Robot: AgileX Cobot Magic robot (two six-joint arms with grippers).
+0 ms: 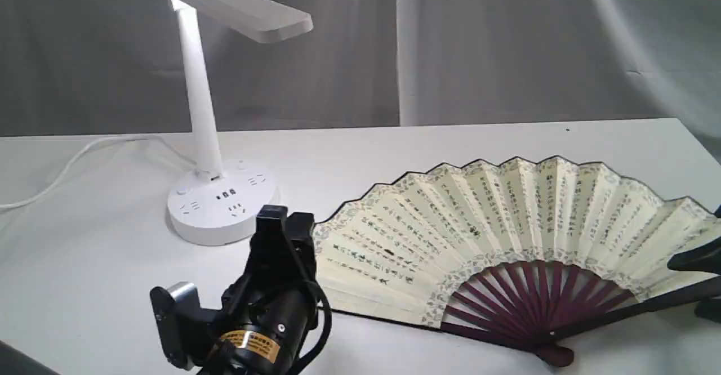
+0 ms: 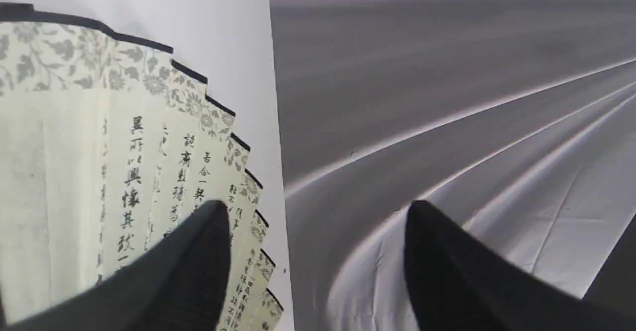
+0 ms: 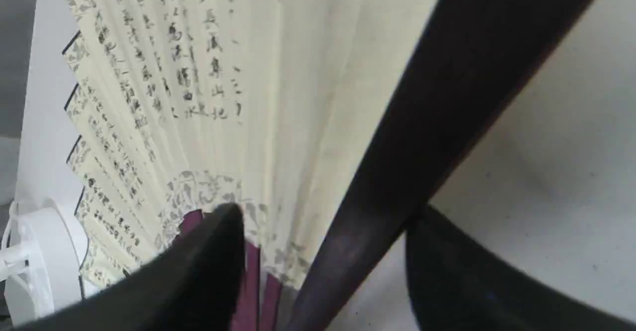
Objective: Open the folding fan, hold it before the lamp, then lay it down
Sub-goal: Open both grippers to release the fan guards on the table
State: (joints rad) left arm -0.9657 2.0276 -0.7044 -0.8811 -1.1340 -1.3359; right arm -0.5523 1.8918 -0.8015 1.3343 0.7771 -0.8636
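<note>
The folding fan (image 1: 495,234) lies spread open and flat on the white table (image 1: 96,262), its cream leaf with black calligraphy toward the back and its maroon ribs meeting at a pivot near the front. The white lamp (image 1: 203,116) stands behind its left end, head lit. My left gripper (image 1: 286,220) is at the fan's left edge with fingers wide apart; in the left wrist view one fingertip (image 2: 213,221) overlaps the leaf (image 2: 124,172) and nothing sits between them. My right gripper (image 1: 701,285) is open around the dark right guard (image 3: 447,102), with a gap beside it.
The lamp's round base (image 1: 222,206) with sockets sits just behind my left gripper, and its white cord (image 1: 67,166) trails off to the left. A grey curtain (image 1: 507,43) hangs behind the table. The table's right edge (image 1: 695,138) is close to the fan's right end.
</note>
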